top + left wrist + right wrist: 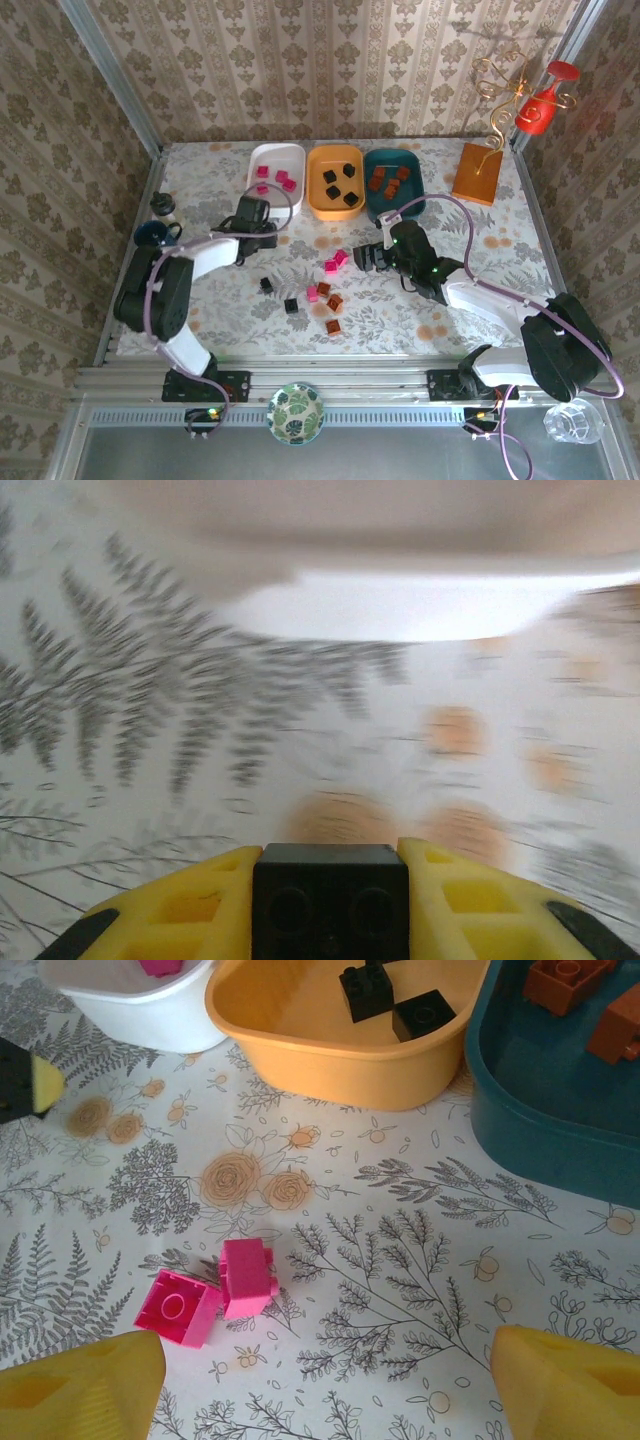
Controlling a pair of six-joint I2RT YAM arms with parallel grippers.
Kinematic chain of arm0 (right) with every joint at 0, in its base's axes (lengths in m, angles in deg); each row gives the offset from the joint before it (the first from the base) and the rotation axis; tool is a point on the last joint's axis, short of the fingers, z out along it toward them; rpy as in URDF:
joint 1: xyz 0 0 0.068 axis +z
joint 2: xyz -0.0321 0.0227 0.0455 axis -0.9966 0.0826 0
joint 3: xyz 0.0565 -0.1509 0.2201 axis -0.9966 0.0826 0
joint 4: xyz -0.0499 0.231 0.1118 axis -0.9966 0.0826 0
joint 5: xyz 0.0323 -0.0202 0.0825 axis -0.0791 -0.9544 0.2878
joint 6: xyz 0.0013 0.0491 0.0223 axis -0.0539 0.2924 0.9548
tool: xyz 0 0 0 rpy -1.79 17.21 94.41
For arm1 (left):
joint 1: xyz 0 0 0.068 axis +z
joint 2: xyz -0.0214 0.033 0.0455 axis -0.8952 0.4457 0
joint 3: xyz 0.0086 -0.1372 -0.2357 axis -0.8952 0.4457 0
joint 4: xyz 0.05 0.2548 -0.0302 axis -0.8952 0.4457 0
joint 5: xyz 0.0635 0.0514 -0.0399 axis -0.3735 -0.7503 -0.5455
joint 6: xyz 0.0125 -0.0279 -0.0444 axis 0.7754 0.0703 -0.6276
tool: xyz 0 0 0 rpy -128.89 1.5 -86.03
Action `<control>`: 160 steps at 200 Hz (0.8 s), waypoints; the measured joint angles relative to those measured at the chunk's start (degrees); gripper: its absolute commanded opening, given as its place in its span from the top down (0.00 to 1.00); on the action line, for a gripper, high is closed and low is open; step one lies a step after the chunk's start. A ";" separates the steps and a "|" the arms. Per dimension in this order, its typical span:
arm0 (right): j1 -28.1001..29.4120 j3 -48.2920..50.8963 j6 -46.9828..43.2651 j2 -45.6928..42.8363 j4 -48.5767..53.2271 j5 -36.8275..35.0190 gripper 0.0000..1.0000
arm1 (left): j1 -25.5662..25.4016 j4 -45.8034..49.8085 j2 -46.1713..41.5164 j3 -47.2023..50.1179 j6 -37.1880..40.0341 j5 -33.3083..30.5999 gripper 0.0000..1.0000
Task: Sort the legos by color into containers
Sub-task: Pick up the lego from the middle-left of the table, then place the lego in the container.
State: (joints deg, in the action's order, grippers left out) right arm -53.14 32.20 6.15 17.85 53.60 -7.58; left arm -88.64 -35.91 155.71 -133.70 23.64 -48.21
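I am pinching a black lego (pixel 330 900) between the yellow fingers of my left gripper (pixel 330 855), low over the fern-printed table (pixel 450 290), just short of the near rim of the white tray (pixel 400 605). I am holding my right gripper (pixel 325 1345) spread wide, with two pink legos (pixel 247 1277) lying touching each other on the cloth beyond its fingertips. Ahead of it the orange tray (pixel 330 1060) and the teal tray (pixel 540 1130) are sitting side by side, their near walls closing off the far side, while bare cloth is lying open to the right. Any lettering on the studs is too small to tell. More loose legos (pixel 323 288) are lying nearer the table's front edge.
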 measured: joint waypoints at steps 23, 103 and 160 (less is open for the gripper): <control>0.02 0.02 0.02 -0.37 -0.04 -1.46 0.12 | -6.34 -3.74 -4.96 -1.42 0.59 0.52 0.69; 0.04 0.52 0.00 -2.25 -0.17 -2.97 0.00 | -8.59 -3.26 22.25 -34.47 3.15 2.56 0.61; 0.04 1.57 0.00 -4.35 -0.44 -3.98 0.00 | -8.57 7.61 34.38 -52.81 5.92 4.48 0.32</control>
State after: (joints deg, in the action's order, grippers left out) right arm -53.10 33.77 6.15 13.50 53.16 -11.56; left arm -97.21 -28.30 190.10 -186.51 29.56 -43.73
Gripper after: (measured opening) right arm 0.999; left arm 0.659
